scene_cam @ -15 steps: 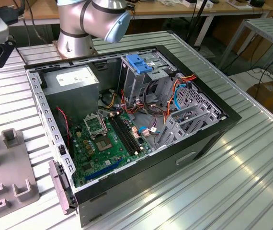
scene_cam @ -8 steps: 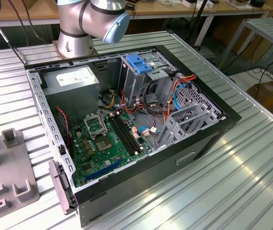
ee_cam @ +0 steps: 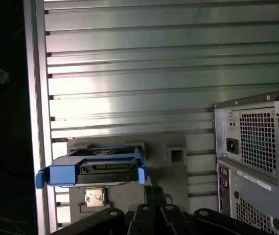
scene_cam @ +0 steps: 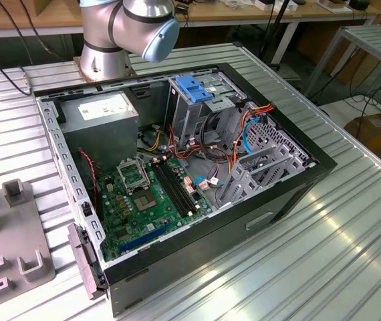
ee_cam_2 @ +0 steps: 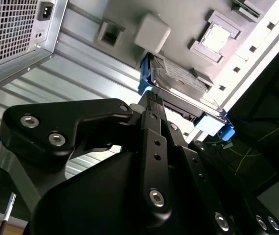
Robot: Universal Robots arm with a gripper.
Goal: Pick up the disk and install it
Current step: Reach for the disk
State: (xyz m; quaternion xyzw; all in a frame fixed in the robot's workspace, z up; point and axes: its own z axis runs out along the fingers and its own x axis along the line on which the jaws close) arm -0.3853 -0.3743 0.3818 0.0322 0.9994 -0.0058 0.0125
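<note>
The disk (ee_cam: 95, 166) is a silver drive clipped in a blue plastic frame. It rests on a grey fixture plate (ee_cam: 176, 171) near the edge of the ribbed metal table. In the second wrist view the disk (ee_cam_2: 178, 83) lies just beyond the tip of my black gripper (ee_cam_2: 151, 105), very close to its blue frame edge. In the first wrist view the gripper (ee_cam: 151, 193) sits just short of the disk. Contact between them is hidden.
The open computer case (scene_cam: 210, 167) lies on the table, with a metal drive cage topped by a blue latch (scene_cam: 194, 87) and a grey power supply (scene_cam: 103, 117). Its rear panel (ee_cam: 257, 156) stands beside the fixture. The arm base (scene_cam: 110, 40) is behind the case.
</note>
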